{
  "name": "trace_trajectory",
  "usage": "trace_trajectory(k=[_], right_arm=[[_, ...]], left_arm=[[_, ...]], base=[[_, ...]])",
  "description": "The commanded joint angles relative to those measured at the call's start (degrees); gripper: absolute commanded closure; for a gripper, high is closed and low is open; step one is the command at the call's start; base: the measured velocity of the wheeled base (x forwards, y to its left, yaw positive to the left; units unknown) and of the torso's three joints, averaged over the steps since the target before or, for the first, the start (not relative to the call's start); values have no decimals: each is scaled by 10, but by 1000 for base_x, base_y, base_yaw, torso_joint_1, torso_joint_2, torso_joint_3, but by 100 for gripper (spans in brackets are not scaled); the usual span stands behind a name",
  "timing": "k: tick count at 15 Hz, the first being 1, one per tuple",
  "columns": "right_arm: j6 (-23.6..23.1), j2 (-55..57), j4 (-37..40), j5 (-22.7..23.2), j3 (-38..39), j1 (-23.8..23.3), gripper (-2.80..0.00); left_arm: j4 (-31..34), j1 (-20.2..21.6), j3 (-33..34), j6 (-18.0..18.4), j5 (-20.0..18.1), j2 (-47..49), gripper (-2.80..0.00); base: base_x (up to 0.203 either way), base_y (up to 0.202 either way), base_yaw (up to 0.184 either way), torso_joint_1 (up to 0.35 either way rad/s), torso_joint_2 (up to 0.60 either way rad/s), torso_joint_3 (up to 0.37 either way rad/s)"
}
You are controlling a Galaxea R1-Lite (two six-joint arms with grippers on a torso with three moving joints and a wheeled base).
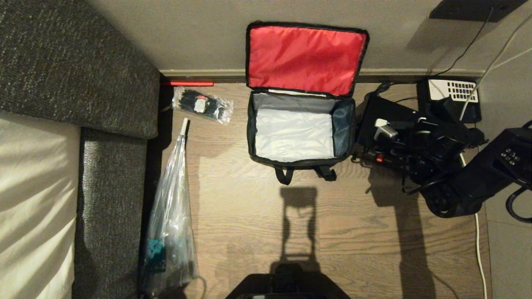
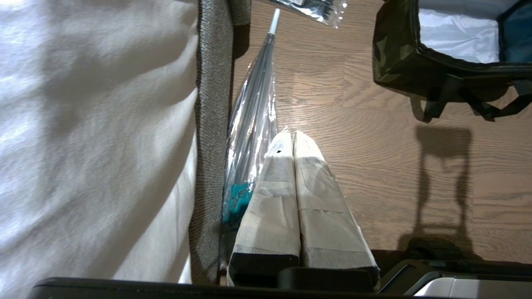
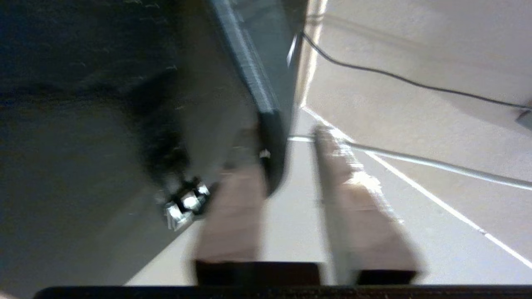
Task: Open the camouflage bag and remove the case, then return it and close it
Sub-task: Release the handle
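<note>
- camouflage bag (image 1: pixel 300 153) sits open on the floor, red lid flipped up against the wall
- our right gripper (image 3: pixel 286 166) fingers parted around the case (image 1: pixel 376 120) edge, beside the bag
- left gripper (image 2: pixel 293 139) fingers clenched, empty

left gripper (image 2: pixel 293 137) closed, right gripper (image 3: pixel 291 149) seemingly parted

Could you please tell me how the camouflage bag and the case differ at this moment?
The bag is camouflage fabric with a red lid lining and a silver-grey inside; the case is plain black. The bag is open and empty, lid back against the wall; the case is outside it, on its right. Both sit near the wall.
</note>
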Motion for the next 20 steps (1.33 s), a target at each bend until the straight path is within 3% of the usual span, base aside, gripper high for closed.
trace_trajectory(k=[1,9,14,17,18,20], right_arm=[[-5,15,-1,1,1,-1,-280],[12,-16,-1,21,103,6,-280],[74,-41,1,19,181,45,-280],[85,-89,5,18,202,51,-280],[85,-111,14,19,211,51,0],[100,-164,43,20,236,52,0]], left_arm=[[-1,0,23,0,-1,1,0],[-1,0,23,0,-1,1,0],[-1,0,23,0,-1,1,0],[-1,0,23,0,-1,1,0],[-1,0,23,0,0,1,0],[-1,0,23,0,-1,1,0]], base=[[0,0,0,0,0,0],[0,0,0,0,0,0],[0,0,0,0,0,0],[0,0,0,0,0,0],[0,0,0,0,0,0],[0,0,0,0,0,0]])
